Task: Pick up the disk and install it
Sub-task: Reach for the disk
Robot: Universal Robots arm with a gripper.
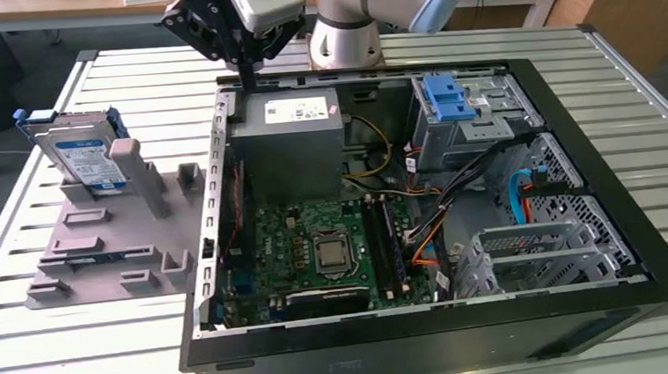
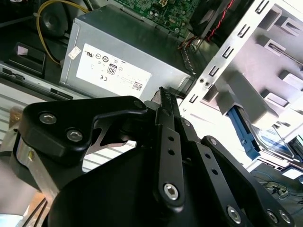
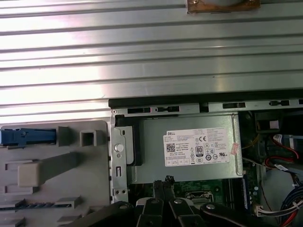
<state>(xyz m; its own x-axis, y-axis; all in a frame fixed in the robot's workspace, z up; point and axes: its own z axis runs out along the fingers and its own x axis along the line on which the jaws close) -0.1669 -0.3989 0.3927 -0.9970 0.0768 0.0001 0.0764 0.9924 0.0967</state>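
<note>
The disk [image 1: 82, 157] is a silver drive with a white-and-blue label in a blue caddy. It stands upright in a grey holder [image 1: 109, 247] on the exterior view's left, beside the open computer case [image 1: 568, 162]. Its blue caddy edge also shows in the first wrist view [image 3: 26, 137] and the second wrist view [image 2: 246, 137]. My gripper [image 1: 246, 84] hangs above the case's back wall, over the power supply and well to the right of the disk. Its black fingers [image 2: 163, 97] are pressed together with nothing between them; the gripper [image 3: 162, 181] is shut.
The grey power supply [image 1: 289, 142] with a white sticker lies just under the gripper. Inside the case sit a motherboard [image 1: 327, 245], cables, a blue latch bracket [image 1: 448, 100] and metal drive bays [image 1: 539, 252]. Everything rests on a slatted metal table [image 1: 87, 345].
</note>
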